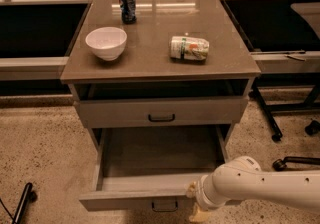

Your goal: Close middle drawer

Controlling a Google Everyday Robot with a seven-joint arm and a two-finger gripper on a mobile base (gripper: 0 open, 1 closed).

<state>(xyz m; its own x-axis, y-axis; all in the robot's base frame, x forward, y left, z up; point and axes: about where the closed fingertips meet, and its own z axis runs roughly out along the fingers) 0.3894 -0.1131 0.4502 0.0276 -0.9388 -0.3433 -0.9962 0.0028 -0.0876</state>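
The middle drawer (125, 200) stands pulled far out, its long front running 9-to-3, and the gripper (194, 201), open or closed I cannot tell, sits at that front's right part, so closing lies toward 12.

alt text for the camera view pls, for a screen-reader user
The grey cabinet's middle drawer is pulled far out, and the robot's gripper is at the right part of its front, its white arm reaching in from the right. On the cabinet top sit a white bowl, an upright dark can and a pale can lying on its side.
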